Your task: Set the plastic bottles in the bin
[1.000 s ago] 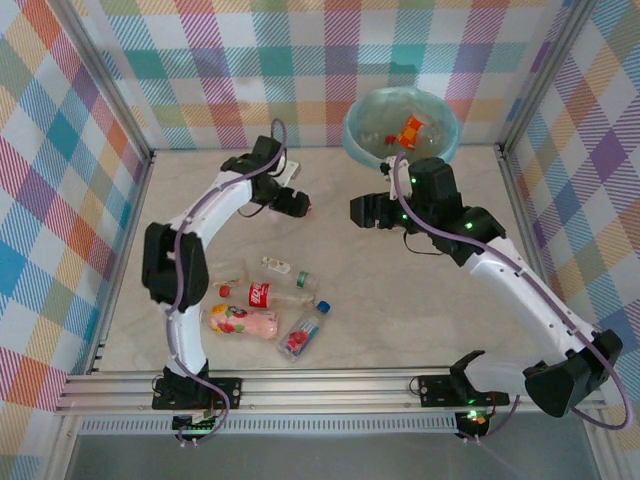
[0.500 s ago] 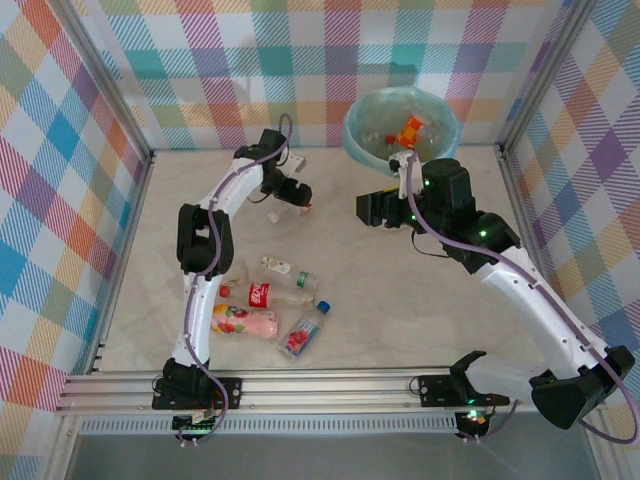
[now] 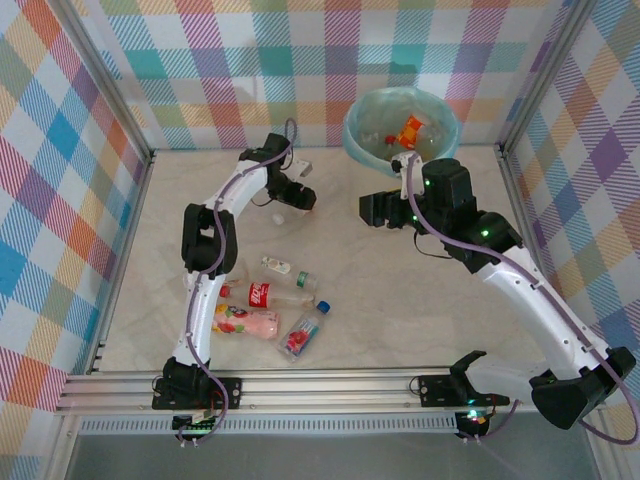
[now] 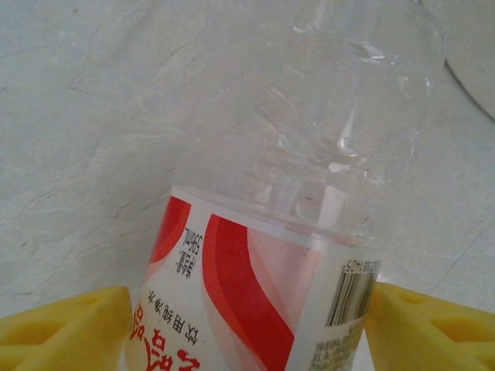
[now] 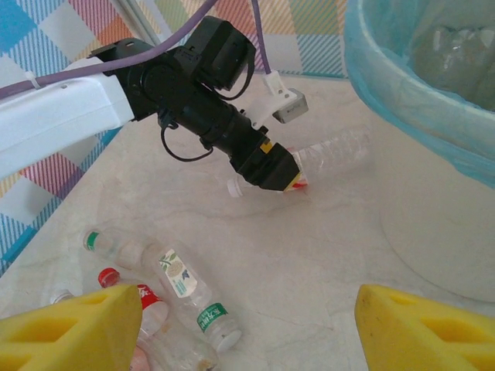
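A clear plastic bottle (image 4: 255, 286) with a red-and-white label lies on the table left of the bin (image 3: 350, 135). My left gripper (image 3: 301, 199) is closing on it but not yet shut, with the yellow pads (image 4: 69, 325) on both sides of the label. The right wrist view shows that bottle (image 5: 336, 151) sticking out past the black left gripper (image 5: 267, 170). My right gripper (image 5: 247, 332) hangs open above bare table with nothing between its fingers. Several more bottles (image 3: 270, 295) lie in a cluster at the near left. An orange bottle (image 3: 410, 130) is in the bin.
The teal-lined bin (image 5: 402, 69) stands at the back right against the checked wall. The right arm (image 3: 500, 260) reaches from the near right corner towards the middle. Checked walls close in the table on three sides.
My left gripper's jaws are closing onto the labelled bottle, and its wrist shifted a little toward the back wall. The right gripper moved slightly right and stayed open.
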`<state>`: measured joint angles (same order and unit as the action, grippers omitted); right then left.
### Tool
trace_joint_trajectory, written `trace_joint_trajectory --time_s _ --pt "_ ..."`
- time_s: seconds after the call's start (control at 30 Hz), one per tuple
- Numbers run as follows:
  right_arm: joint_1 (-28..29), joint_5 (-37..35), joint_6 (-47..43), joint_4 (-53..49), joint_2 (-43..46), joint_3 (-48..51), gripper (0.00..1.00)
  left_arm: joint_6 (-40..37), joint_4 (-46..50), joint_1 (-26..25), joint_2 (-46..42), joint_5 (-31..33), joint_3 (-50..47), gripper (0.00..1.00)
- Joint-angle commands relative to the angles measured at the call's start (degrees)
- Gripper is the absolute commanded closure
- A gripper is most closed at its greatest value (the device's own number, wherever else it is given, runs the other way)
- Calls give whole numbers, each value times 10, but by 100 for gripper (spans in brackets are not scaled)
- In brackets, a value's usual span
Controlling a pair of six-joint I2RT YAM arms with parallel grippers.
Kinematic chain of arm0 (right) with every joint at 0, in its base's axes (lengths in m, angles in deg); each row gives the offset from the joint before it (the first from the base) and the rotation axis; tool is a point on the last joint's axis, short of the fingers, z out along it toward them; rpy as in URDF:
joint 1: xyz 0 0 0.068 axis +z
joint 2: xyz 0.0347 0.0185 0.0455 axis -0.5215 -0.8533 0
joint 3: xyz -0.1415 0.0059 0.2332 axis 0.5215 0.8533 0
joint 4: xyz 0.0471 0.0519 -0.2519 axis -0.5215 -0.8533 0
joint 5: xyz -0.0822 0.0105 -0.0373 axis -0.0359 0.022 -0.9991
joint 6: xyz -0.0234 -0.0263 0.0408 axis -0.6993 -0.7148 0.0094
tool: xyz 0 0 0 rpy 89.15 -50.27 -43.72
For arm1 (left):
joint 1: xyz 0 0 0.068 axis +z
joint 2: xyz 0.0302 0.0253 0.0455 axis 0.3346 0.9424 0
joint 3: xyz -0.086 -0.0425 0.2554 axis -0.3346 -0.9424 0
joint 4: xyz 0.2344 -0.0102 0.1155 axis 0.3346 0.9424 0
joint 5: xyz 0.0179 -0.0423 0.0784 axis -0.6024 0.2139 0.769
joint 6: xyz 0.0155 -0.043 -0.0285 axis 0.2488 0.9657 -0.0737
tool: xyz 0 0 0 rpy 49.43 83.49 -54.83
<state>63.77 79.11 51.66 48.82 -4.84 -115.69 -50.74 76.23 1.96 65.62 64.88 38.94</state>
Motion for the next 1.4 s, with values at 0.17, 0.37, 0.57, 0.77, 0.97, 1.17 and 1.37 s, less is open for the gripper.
trace_joint_trajectory --time_s 0.17,0.37,0.57,0.77,0.97,1.17,1.37 --pt "3 -39 -27 -19 54 -3 25 -8 38 -6 -6 7 4 33" --pt "3 -50 -31 -23 74 -7 25 9 7 -3 -74 8 -57 35" --pt "3 -53 -29 -23 88 -7 25 53 -27 18 -157 11 -137 36" --pt "3 -48 -26 -20 87 -15 26 80 -54 32 -264 14 -222 36" --pt "3 -26 -11 -8 84 -33 26 110 -61 38 -366 34 -264 36" --pt "3 -10 -1 1 81 -52 26 140 -88 38 -478 17 -306 36" --pt "3 32 14 32 57 -90 26 148 -126 37 -577 -75 -349 35"
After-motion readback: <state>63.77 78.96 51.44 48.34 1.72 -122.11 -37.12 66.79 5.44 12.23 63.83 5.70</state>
